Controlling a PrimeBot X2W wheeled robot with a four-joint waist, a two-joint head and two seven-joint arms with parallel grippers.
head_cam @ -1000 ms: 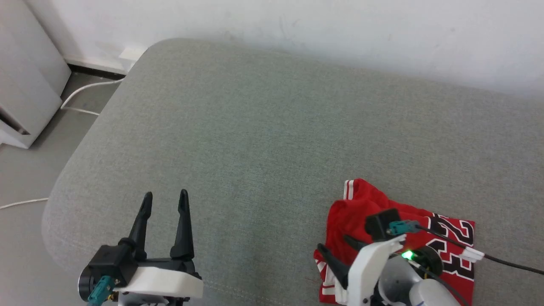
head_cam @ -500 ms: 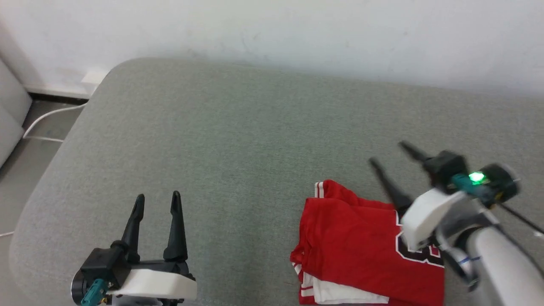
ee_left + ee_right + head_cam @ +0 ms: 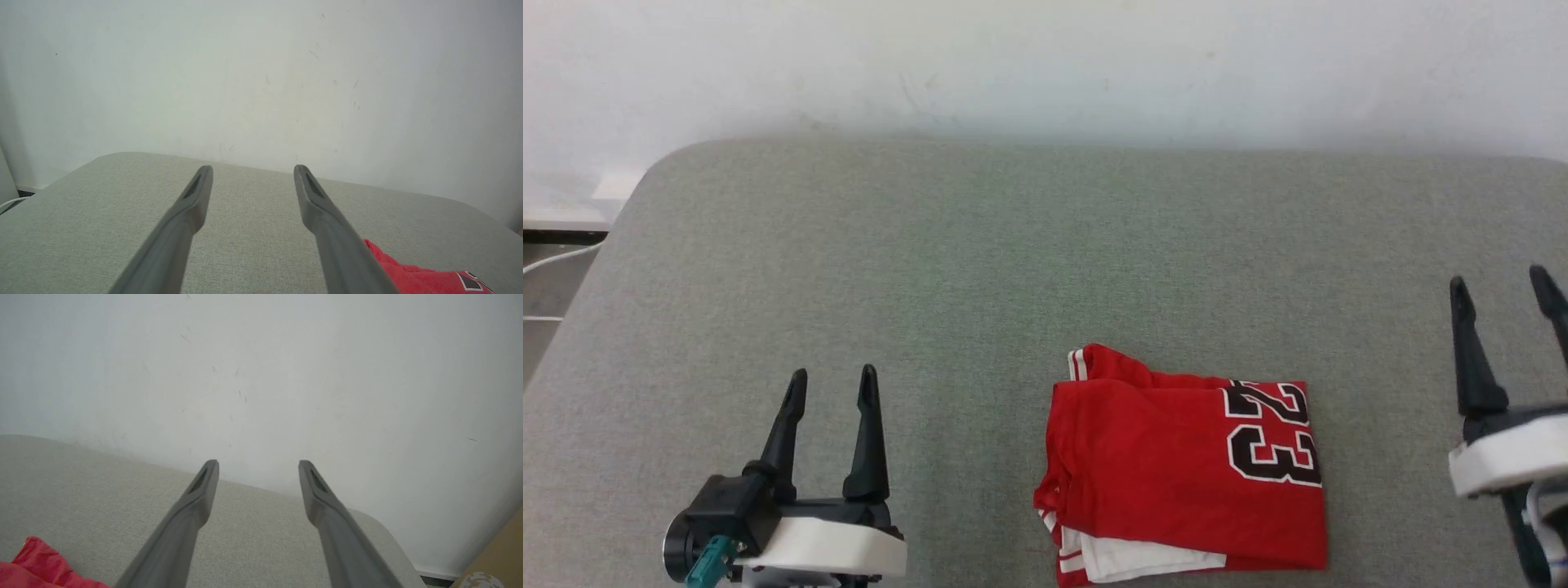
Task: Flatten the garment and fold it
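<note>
Head view, garment: the garment point(image 3: 1184, 474) lies at 5 o'clock on the grey cushion point(image 3: 972, 269), folded into a rough rectangle. Black-and-white "23" sits at its 2 o'clock corner, a white layer peeks out along its 6 o'clock edge, and striped trim shows at 11 o'clock.
Head view, left gripper: the left gripper point(image 3: 833, 372) is at 7 o'clock, fingers spread, holding nothing, well apart from the garment.
Head view, right gripper: the right gripper point(image 3: 1498, 278) is at 4 o'clock, fingers spread, empty, apart from the garment.
Left wrist view: spread fingers point at the white wall point(image 3: 261, 73); a red fold shows at 4 o'clock.
Right wrist view: fingers parted above the cushion; a red corner shows at 8 o'clock.
</note>
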